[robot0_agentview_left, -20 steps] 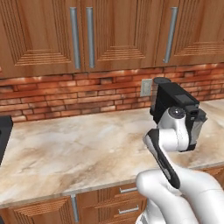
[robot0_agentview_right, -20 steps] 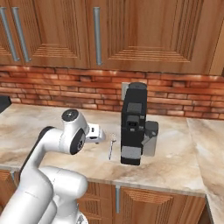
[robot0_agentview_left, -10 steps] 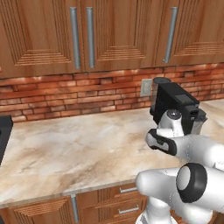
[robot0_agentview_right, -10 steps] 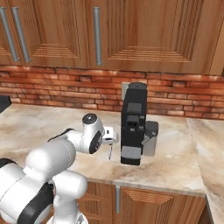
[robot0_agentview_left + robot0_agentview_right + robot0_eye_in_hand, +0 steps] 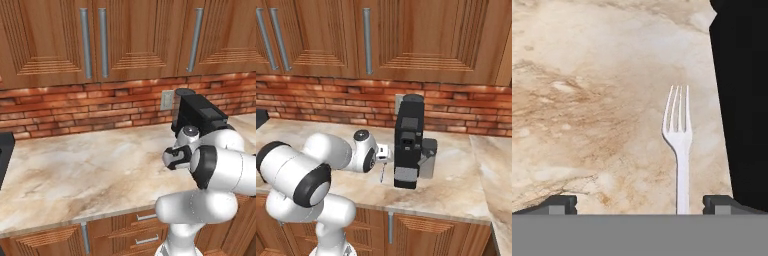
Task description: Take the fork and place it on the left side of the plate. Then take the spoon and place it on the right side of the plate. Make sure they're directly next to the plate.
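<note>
The fork (image 5: 680,145) lies flat on the marble counter, its prongs pointing away from the hand and its handle running down between my fingertips. In the right base view the fork (image 5: 382,173) is a thin sliver just left of the black coffee machine. My gripper (image 5: 642,204) hovers above the handle end, open, with its two dark fingertips (image 5: 562,202) wide apart and nothing between them. Seen from the right base view, the gripper (image 5: 384,153) hangs just over the counter. The spoon and the plate are out of view.
A tall black coffee machine (image 5: 408,141) stands close to the fork's right side, also seen in the hand view as the coffee machine (image 5: 742,100). A brick wall (image 5: 90,107) and wooden cabinets rise behind the marble counter (image 5: 85,165). A dark object (image 5: 4,155) sits at the far left.
The arm has folded forward and down, bringing the hand low over the counter beside the coffee machine. The fork has not moved.
</note>
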